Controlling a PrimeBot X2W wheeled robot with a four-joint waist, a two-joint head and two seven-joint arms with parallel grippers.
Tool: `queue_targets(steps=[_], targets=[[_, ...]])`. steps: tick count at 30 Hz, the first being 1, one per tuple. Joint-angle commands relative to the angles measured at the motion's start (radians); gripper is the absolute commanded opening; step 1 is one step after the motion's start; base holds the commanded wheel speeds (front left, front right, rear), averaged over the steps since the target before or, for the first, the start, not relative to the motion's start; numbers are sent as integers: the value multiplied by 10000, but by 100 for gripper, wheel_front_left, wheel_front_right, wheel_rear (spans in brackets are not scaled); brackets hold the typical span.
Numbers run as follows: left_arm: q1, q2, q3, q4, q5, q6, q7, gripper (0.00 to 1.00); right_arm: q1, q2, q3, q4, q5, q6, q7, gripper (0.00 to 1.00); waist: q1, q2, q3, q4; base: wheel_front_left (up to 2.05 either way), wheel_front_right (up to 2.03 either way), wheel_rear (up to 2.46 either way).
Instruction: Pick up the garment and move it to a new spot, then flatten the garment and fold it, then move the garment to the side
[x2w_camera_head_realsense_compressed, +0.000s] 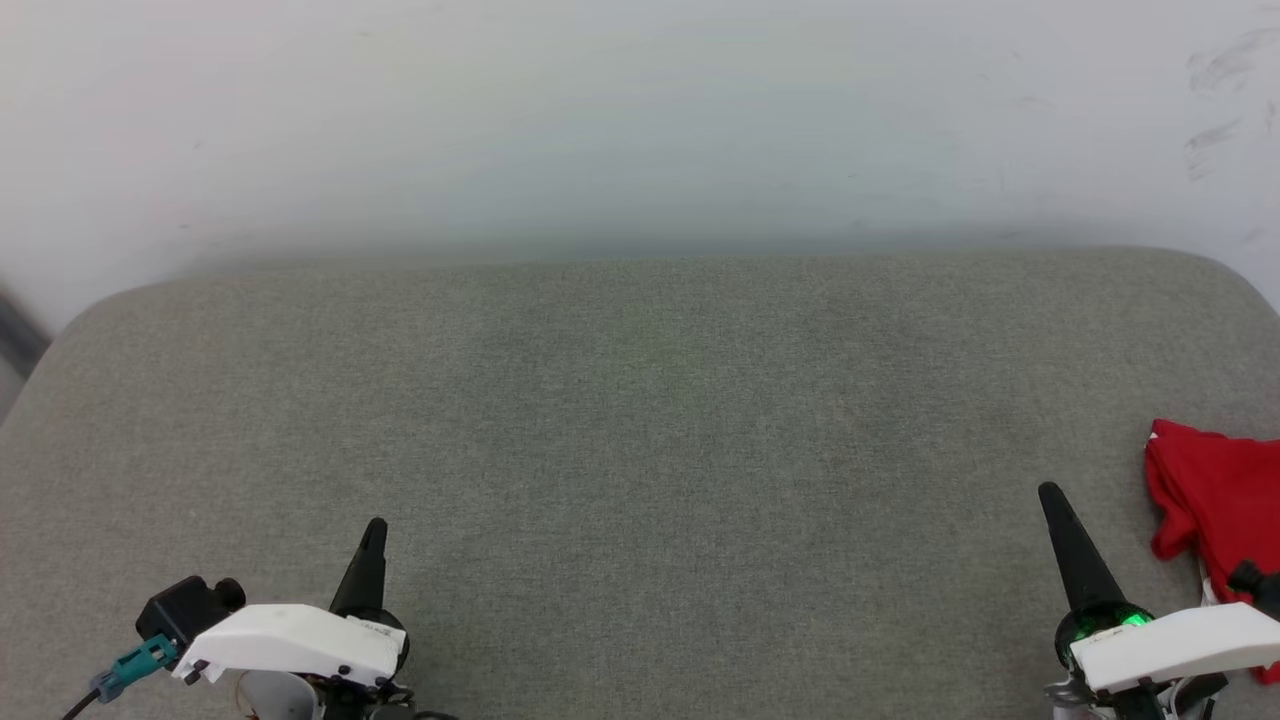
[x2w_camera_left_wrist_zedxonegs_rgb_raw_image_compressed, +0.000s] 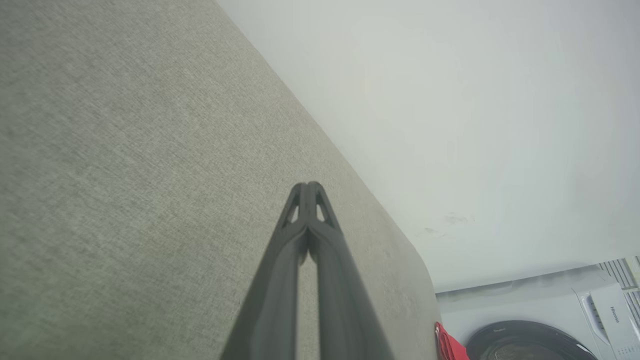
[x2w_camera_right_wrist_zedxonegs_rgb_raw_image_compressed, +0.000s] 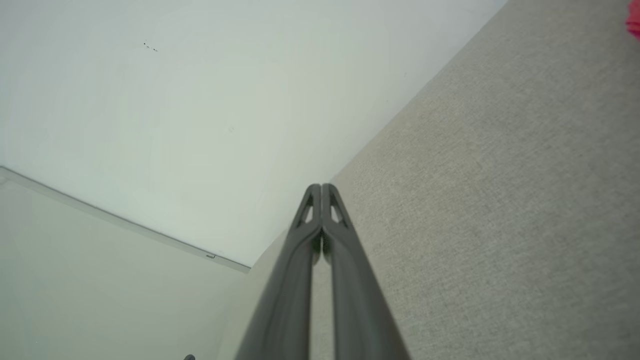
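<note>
The left gripper (x2w_camera_head_realsense_compressed: 375, 528) and right gripper (x2w_camera_head_realsense_compressed: 1049, 492) have jaws closed, empty. The garment (x2w_camera_head_realsense_compressed: 1215, 495) lies bunched near the right one

bright red garment (x2w_camera_head_realsense_compressed: 1215, 495), rumpled, at grey cushion's right edge

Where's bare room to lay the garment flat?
Grey pad is bare from the left gripper across to the right gripper and back to the wall. Crowded at the right edge, where the garment lies bunched beside the right gripper.
</note>
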Motion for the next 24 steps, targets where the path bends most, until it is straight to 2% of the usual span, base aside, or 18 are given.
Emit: queue_targets(steps=[1,24], targets=[[-277,-29,177,-61,-266,-132,76,0,-324,-72,-22,3,370,0,1,0,-1,0,5,4,0,0,0],[-428,-566,1100,80,-2219,-837,727,0,-755,-58,-138,720,2930,-1,70,0,-1,0,74,53,0,0,0]])
